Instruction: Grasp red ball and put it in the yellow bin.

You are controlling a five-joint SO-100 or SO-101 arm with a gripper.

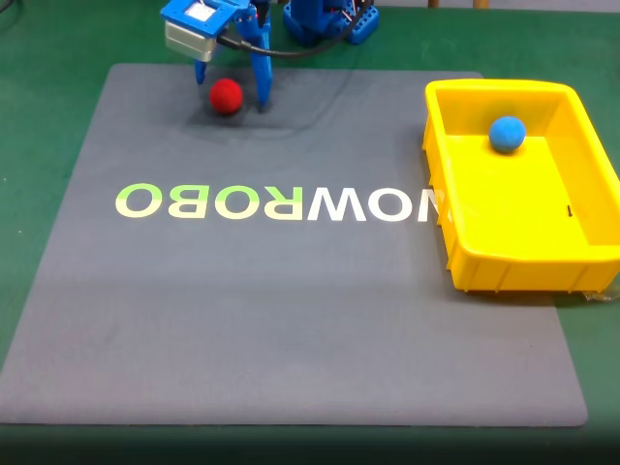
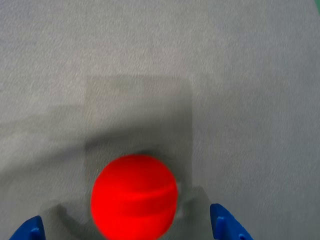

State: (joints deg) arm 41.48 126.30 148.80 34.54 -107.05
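Gripper straddling the red ball, ready to pinch.

The gripper (image 1: 231, 95) stands spread wide, one blue finger either side of the red ball (image 1: 226, 95) at about 11 o'clock on the grey mat (image 1: 291, 310), likely so closing will trap it. The ball is small, matte and round (foam-like). The yellow bin (image 1: 484, 262) sits at 3 o'clock, holding a blue ball (image 1: 507, 133).

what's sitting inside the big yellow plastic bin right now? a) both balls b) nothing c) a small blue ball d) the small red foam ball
c: in the fixed view the small blue ball lies inside the large yellow plastic bin, while the small red foam ball sits out on the grey mat between the open blue gripper fingers.
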